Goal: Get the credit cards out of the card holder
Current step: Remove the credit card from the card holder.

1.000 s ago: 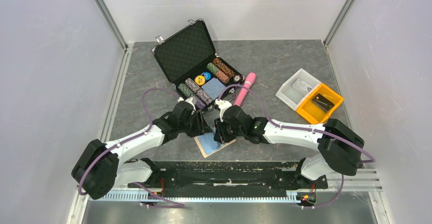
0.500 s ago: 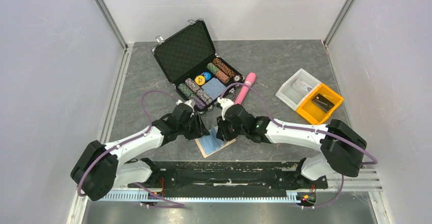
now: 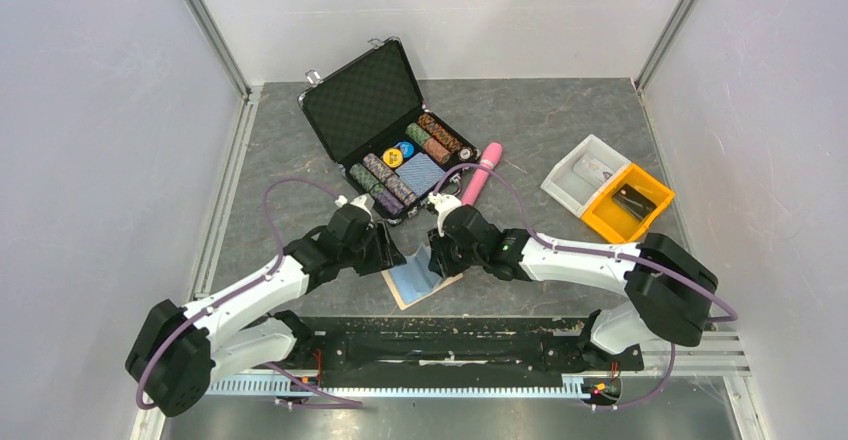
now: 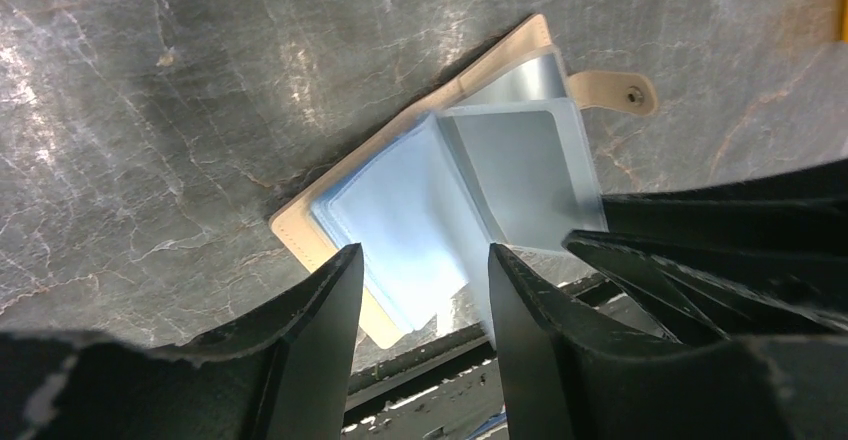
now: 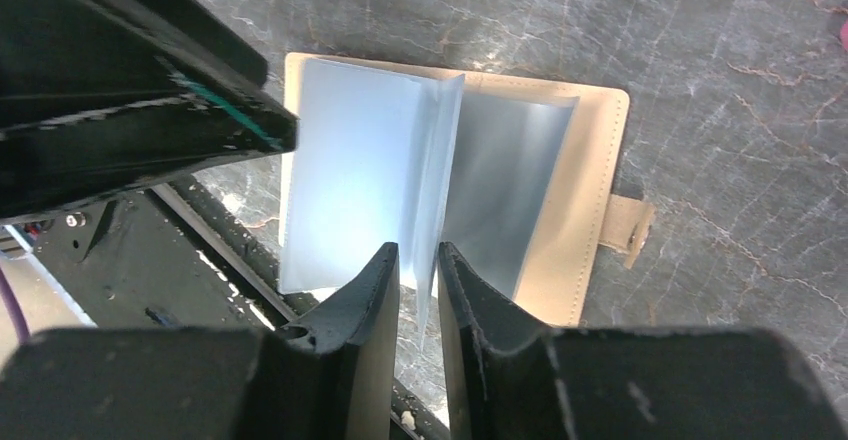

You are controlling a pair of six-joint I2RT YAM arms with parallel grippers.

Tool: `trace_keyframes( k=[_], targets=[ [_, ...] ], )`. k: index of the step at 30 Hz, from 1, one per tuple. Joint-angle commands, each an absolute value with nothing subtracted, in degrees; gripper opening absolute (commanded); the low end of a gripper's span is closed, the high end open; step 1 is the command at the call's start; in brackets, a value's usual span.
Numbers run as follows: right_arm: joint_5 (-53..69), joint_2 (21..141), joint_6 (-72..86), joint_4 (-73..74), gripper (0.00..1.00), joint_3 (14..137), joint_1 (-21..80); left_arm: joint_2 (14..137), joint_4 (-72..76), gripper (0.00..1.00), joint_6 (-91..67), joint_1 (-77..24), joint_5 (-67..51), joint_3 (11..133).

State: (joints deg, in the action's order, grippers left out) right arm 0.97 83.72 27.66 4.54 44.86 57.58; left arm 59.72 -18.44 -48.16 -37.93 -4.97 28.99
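Two hands meet over the opened card holder (image 5: 595,180) at the near edge of the bench (image 3: 560,130).
Right hand (image 5: 417,250): its fingers are drawn almost together, only a thin slit between them, and a pale silvery upright leaf (image 5: 445,160) that rises from the holder's fold runs into that slit, seemingly pinched; whether it is a card or a plastic sleeve cannot be told. Left hand (image 4: 422,255): fingers spread well apart with nothing between them, poised over the light-blue plastic sleeves (image 4: 395,230), which lie fanned inside the holder; whether its tips touch them cannot be told. The tan holder lies flat between the two hands, its snap tab (image 4: 620,90) pointing away from the left hand, and the black chip case (image 3: 365,95) stands open farther back.
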Motion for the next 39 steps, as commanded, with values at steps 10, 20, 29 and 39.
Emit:
trace_keyframes(
  k=[10,20,29,39],
  targets=[
    [-0.13,84.37,26.31,3.25,0.12,43.13,55.54,59.94,-14.43,0.50,-49.91,-37.62,-9.31,30.88],
    [-0.32,80.52,26.96,2.90,0.00,40.67,54.36,63.70,-13.03,0.47,-49.18,-37.62,-8.43,28.44],
    [-0.18,77.28,27.99,3.05,0.00,39.85,53.98,66.54,-9.77,0.45,-48.86,-37.62,-9.85,27.22],
    [7.99,78.21,29.34,-1.75,0.21,38.79,54.15,68.65,-9.05,0.44,-49.31,-37.62,-9.75,26.88]
  ],
)
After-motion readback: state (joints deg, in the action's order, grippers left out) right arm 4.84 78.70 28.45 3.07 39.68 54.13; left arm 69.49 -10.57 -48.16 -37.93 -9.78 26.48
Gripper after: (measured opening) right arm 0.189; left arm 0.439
